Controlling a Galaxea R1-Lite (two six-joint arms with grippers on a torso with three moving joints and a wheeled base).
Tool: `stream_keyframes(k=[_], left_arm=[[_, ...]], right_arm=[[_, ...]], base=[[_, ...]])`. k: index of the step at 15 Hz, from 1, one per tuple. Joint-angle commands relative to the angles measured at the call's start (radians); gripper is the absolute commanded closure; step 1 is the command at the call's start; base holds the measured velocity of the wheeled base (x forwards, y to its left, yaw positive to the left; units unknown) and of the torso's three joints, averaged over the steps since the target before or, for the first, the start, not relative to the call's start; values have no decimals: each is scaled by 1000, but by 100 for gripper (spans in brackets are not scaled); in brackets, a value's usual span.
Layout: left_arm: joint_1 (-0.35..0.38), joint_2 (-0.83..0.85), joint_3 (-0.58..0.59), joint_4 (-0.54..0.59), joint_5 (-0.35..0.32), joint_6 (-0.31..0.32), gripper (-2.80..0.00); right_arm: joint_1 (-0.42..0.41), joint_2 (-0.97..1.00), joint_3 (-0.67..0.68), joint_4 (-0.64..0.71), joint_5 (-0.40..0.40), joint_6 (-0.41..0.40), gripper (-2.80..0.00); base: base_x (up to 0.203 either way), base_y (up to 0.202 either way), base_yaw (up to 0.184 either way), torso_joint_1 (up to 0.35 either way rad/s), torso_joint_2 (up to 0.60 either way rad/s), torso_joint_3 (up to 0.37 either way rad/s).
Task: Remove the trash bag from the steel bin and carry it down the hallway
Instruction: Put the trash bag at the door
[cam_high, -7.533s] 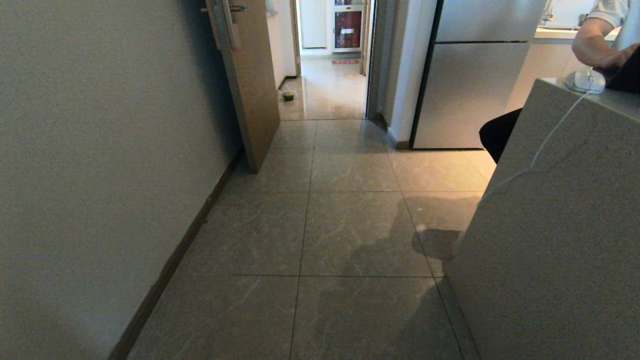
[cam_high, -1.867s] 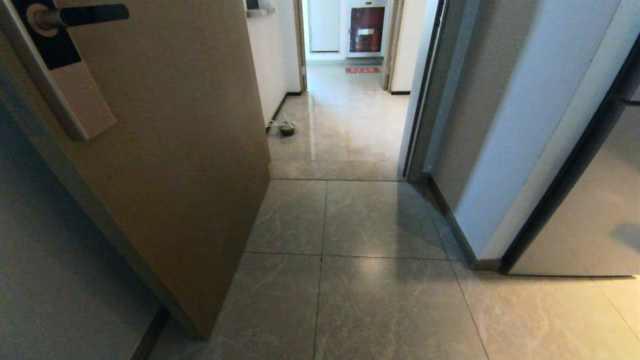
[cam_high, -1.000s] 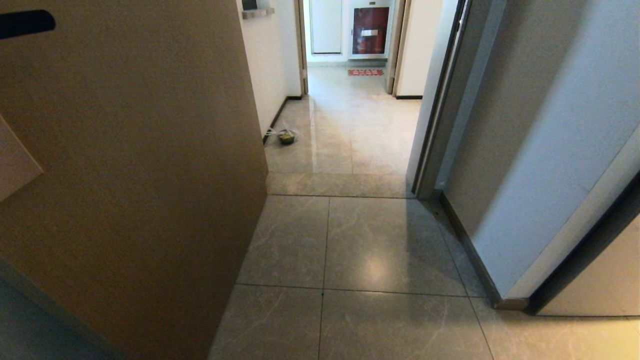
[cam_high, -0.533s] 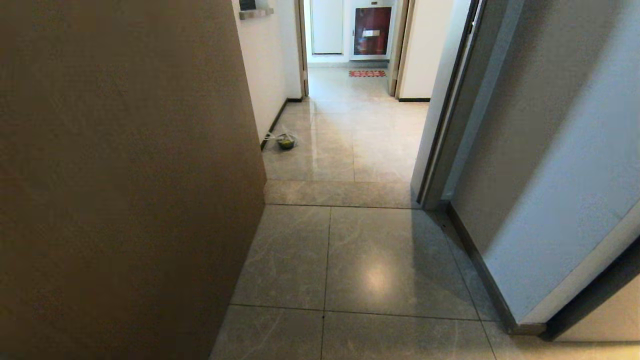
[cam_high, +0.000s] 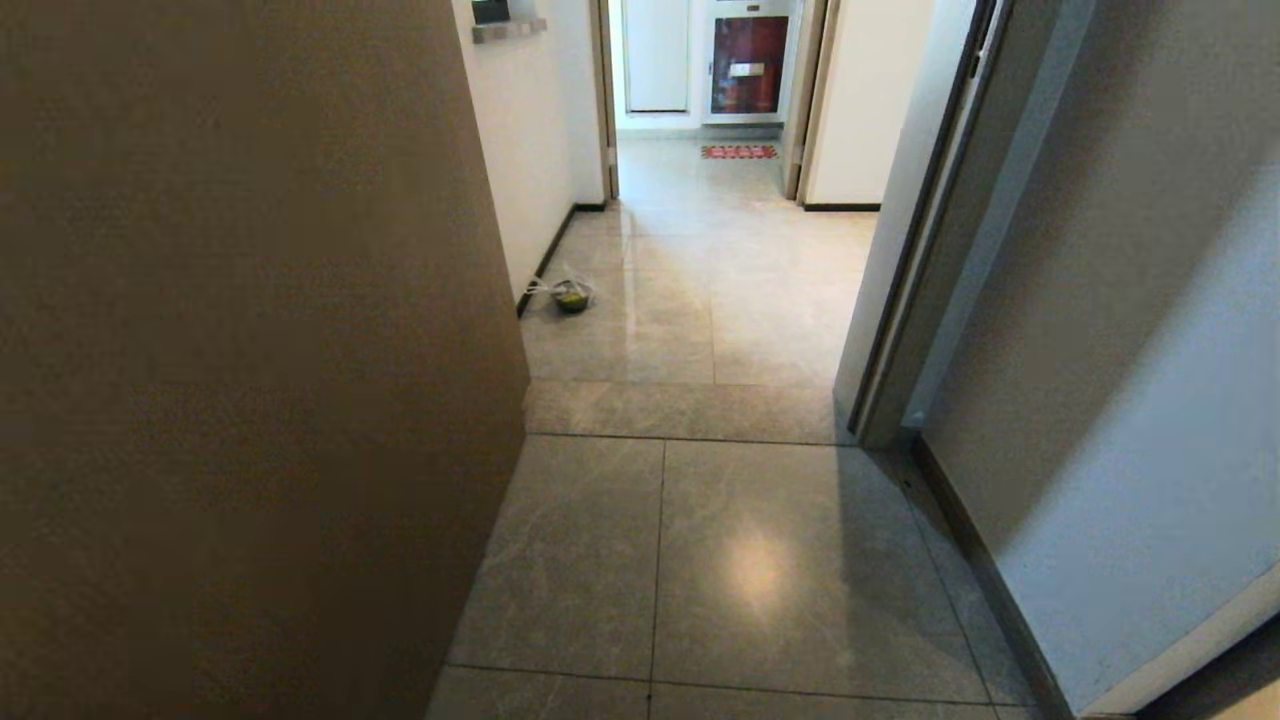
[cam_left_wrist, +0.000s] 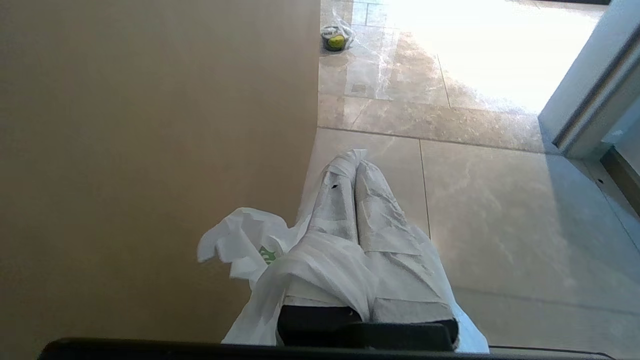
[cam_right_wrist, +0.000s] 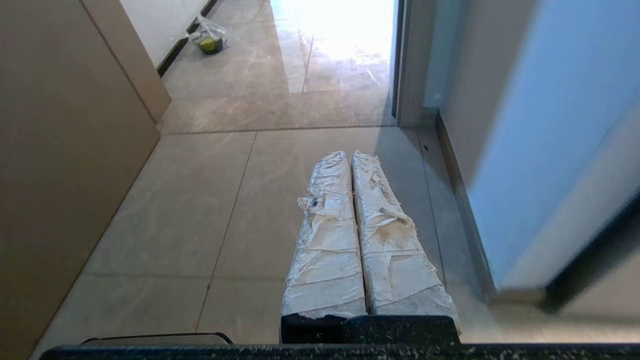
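In the left wrist view the white trash bag (cam_left_wrist: 240, 245) with green print drapes over the base of my left gripper (cam_left_wrist: 354, 162), whose tape-wrapped fingers (cam_left_wrist: 334, 205) are pressed together on the thin plastic. The bag hangs just above the tiled floor beside the brown door. My right gripper (cam_right_wrist: 350, 157) is shut with nothing in it, high over the floor short of the doorway. The hallway (cam_high: 720, 280) with glossy beige tiles opens straight ahead through the doorway. The steel bin is out of view. Neither arm shows in the head view.
An open brown door (cam_high: 250, 350) fills the left side. A grey door frame (cam_high: 900, 300) and a pale wall (cam_high: 1120, 400) stand on the right. A small green thing in clear wrap (cam_high: 571, 295) lies on the hallway floor by the left baseboard.
The whole view has moved forward towards the doorway: the door now fills more of the left and the hallway floor is nearer. Both arms have moved forward too.
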Motion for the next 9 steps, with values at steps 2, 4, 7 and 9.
stream_keyframes(k=[2, 4, 7, 9], left_arm=[[0, 2, 0, 0, 1, -1, 0], [0, 2, 0, 0, 1, -2, 0], [0, 2, 0, 0, 1, -1, 0], [-2, 2, 0, 0, 1, -2, 0]], right_arm=[[0, -2, 0, 0, 0, 0, 0], [0, -2, 0, 0, 0, 0, 0], [0, -2, 0, 0, 0, 0, 0], [0, -2, 0, 0, 0, 0, 0]], base=[[193, 0, 1, 1, 5, 1], [193, 0, 0, 2, 4, 2], [195, 0, 0, 2, 5, 0], [197, 0, 1, 1, 2, 1]])
